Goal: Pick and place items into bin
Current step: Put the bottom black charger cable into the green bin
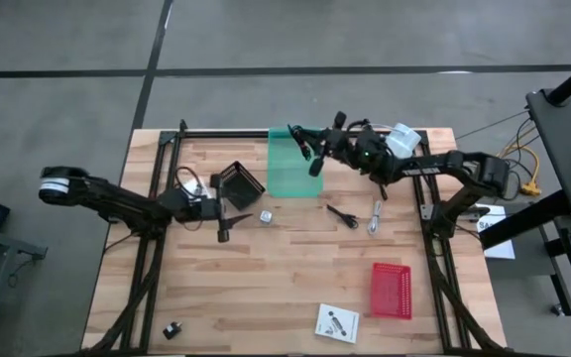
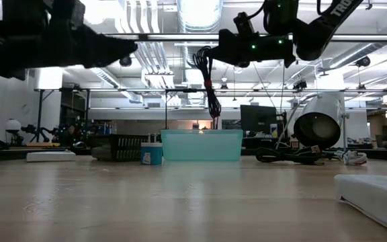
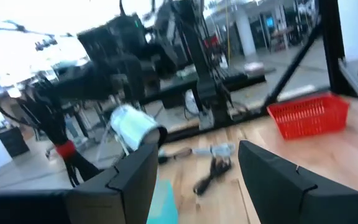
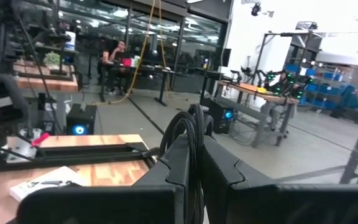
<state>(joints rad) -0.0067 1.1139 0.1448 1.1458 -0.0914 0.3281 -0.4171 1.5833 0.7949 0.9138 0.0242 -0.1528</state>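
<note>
**Cable held over the green bin**

Nearest the low camera, a flat white packet (image 2: 375,191) lies on the wooden table (image 1: 285,268). Farther back, the right gripper (image 1: 305,144) is clamped on the coiled black cable (image 2: 210,84), which dangles above the green bin (image 1: 293,167). Beside the black mesh basket (image 1: 241,183), the left gripper (image 1: 224,220) hovers with fingers spread and empty, near the tiny white cube (image 1: 265,216). A small bundled black cable (image 1: 342,215) and a light grey one (image 1: 374,216) lie mid-table, with the red basket (image 1: 392,291) nearer the front.

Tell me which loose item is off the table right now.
The coiled black cable, hanging from the shut right gripper above the green bin; the others lie on the table.
</note>
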